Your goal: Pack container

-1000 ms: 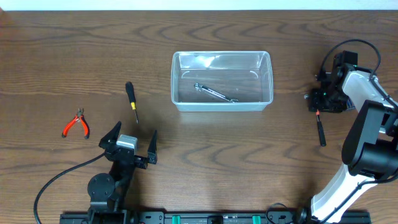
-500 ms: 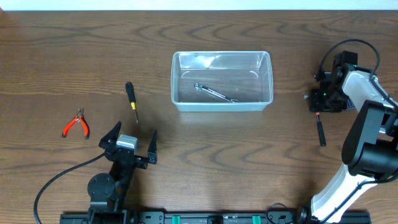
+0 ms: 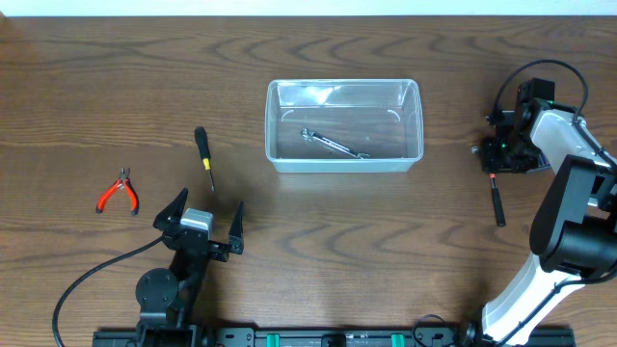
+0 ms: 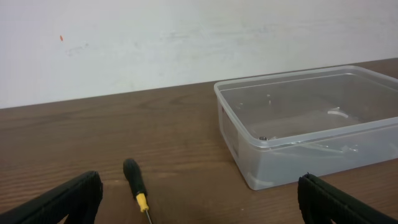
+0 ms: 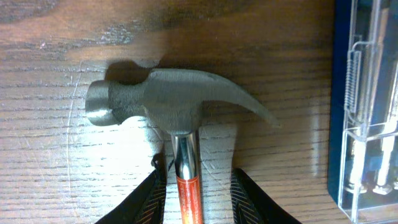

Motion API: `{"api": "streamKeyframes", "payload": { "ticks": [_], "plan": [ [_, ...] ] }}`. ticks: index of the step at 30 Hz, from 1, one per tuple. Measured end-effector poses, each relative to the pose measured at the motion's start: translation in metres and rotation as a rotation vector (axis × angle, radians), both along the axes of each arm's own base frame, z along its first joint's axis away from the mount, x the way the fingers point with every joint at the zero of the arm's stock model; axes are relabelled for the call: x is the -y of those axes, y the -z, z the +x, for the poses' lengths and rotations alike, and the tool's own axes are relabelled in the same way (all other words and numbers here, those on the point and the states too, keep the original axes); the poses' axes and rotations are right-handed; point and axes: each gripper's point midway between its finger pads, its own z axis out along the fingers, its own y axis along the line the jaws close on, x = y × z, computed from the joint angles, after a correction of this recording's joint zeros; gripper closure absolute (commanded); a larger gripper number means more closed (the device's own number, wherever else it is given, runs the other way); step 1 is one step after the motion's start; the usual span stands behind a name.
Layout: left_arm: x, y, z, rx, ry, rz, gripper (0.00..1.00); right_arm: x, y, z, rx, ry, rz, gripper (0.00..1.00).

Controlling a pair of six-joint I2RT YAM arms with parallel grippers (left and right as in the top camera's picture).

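One wrench (image 3: 334, 144) is in the container (image 3: 386, 116), which sits a bit toward 12 o'clock from table centre, so I reckon it's the hammer's turn. The hammer (image 5: 168, 102) lies well off at the container's 3 o'clock. The right gripper (image 5: 197, 182) straddles its shaft just under the head, jaws apart, not pinching yet. Next it needs a firm squeeze, a lift, then a carry toward 9 o'clock. The left gripper (image 3: 208, 207) sits wide open at 7 o'clock.
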Motion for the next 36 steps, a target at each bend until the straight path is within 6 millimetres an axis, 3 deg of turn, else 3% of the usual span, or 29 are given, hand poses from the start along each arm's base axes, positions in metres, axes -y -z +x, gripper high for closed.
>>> {"api": "streamKeyframes", "payload": {
  "ticks": [36],
  "plan": [
    [-0.0001,0.0,0.0,0.0,0.0,0.0,0.02,-0.0029,-0.0005,0.0064,0.028,-0.009,0.019,0.85]
  ]
}}
